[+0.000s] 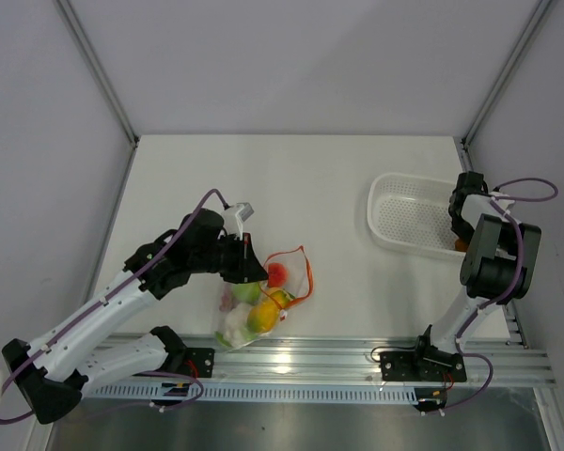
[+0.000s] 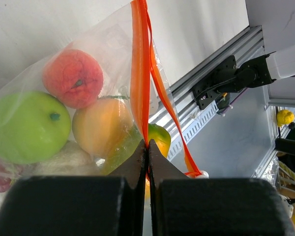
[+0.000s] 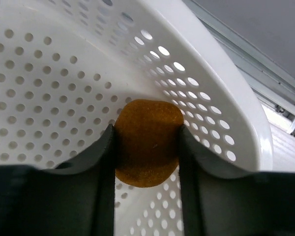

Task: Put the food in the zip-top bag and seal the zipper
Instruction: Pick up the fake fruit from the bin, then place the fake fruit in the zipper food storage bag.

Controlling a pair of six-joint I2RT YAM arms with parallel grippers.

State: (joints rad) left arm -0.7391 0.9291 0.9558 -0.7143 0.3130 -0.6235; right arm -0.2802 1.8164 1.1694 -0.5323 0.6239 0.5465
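Right gripper (image 3: 145, 132): fingers closed against both sides of brown food piece (image 3: 147, 147).
Piece sits centred between the fingers, lower middle of frame, against white basket (image 3: 226, 113) wall. Left gripper (image 2: 147, 150): fingers pressed together on zipper (image 2: 139, 73), strip running straight up frame; bag (image 2: 113, 34) with other food (image 2: 73, 76) at upper left.

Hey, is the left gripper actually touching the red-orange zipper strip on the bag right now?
Touching. The left wrist view shows the left gripper shut on the zipper, with the strip clamped where the jaws meet.
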